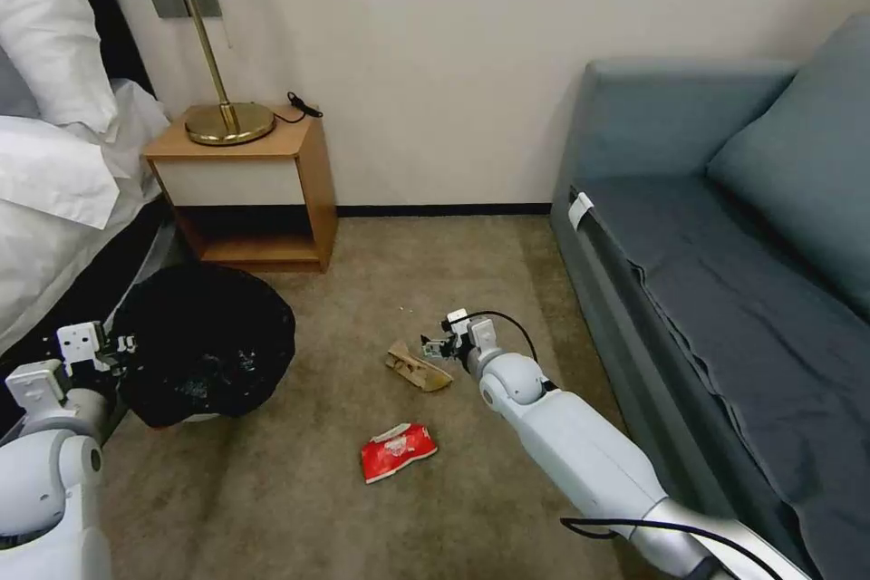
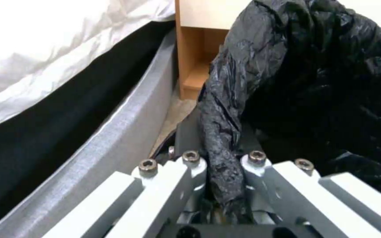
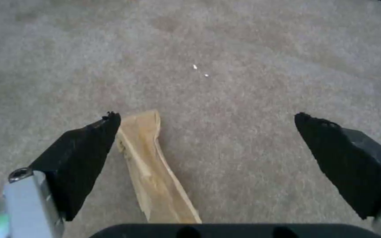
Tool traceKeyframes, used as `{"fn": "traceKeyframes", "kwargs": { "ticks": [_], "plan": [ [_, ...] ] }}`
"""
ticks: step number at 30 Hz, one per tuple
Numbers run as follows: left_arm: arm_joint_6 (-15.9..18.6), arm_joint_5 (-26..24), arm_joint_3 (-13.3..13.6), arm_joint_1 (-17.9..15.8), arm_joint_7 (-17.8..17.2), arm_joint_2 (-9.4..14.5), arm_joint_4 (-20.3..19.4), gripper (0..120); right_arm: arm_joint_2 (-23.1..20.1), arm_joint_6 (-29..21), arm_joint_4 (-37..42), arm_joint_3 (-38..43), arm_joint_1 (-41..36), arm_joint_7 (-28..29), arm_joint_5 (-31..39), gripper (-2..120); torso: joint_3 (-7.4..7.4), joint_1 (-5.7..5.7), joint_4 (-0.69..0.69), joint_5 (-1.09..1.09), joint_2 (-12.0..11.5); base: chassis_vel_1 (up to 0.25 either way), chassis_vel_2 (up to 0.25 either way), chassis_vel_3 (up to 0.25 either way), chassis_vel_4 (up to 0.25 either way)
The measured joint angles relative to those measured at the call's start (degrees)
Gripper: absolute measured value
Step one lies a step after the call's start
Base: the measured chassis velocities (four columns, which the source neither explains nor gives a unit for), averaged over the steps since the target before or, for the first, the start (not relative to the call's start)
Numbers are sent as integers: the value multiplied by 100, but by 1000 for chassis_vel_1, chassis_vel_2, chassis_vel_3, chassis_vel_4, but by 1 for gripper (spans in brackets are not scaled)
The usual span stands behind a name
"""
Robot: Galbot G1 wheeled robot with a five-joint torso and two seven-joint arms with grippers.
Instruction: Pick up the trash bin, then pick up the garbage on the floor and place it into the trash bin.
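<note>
White glossy arm shells, rounded joints; black cable [image 1: 634, 527] looping along right forearm; black finger pads [image 3: 82, 158]; hex-socket screws [image 2: 191, 156] on pale linkages.

text: none legible | red snack packet [image 1: 398, 451] — white markings, unreadable | labels: none

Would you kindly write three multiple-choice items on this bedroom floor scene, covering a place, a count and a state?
1. The red snack packet lies:
A. on the sofa
B. on the carpet
C. in the trash bin

2. Litter pieces on the carpet in the head view:
A. two
B. four
C. none

3. The right gripper is:
A. shut on the packet
B. open over the tan wrapper
C. holding the lamp

Answers: 1 B, it lies on the carpet; 2 A, packet and wrapper; 3 B, its fingers stand wide apart.
</note>
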Motion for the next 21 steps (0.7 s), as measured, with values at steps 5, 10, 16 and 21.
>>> {"fn": "traceKeyframes", "kwargs": {
  "ticks": [5,10,16,21],
  "plan": [
    [-5,1,-5,-6,0,-9,6,3,-15,-2,-13,-70,22,-89,-23,100,0,0,0,0,0,-73,54,60,-61],
    [-5,9,-6,-11,4,-12,-6,3,-195,-139,88,-270,169,-555,-69,100,0,0,-1,0,-1,-46,29,33,-47],
    [-9,74,-39,-6,34,53,58,3,-486,-340,143,-763,538,-1337,-90,100,0,0,0,1,0,0,0,0,0],
    [-11,-7,-32,-10,31,113,108,3,-723,-381,172,-1346,887,-2086,-224,100,0,0,0,0,0,0,0,0,0]
  ]
}}
